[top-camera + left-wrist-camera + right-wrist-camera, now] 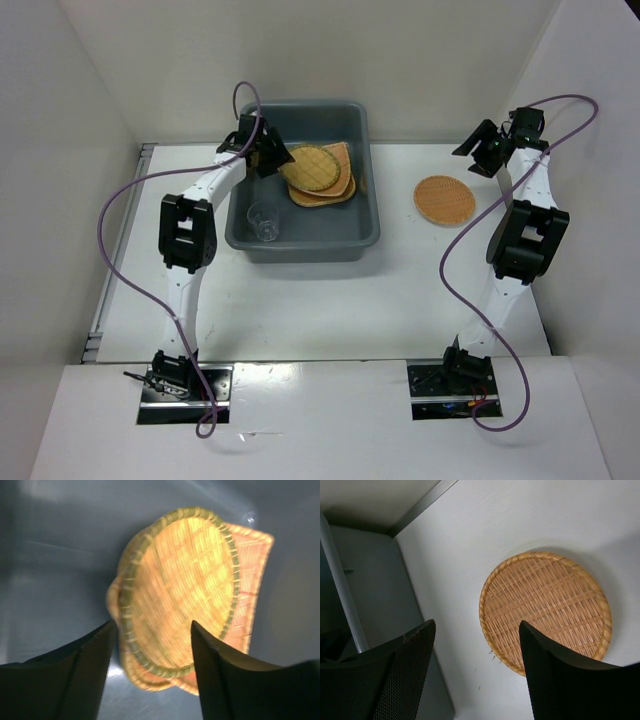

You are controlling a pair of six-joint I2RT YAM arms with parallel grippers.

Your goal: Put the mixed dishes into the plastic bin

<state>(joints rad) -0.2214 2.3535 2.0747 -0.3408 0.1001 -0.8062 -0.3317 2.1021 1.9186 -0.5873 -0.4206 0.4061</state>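
Your left gripper [268, 152] hangs over far-left part of plastic bin [300, 246], jaws spread, nothing between them. Beneath it, stack of woven plates [320, 173] lies inside bin, top round plate [182, 585] uppermost. Clear cup [264, 222] sits in bin near front wall, apart from stack. Your right gripper [480, 150] hovers by lone round plate [444, 199], jaws parted, empty. That plate lies flat on table [330, 310], right of bin, not touching it.
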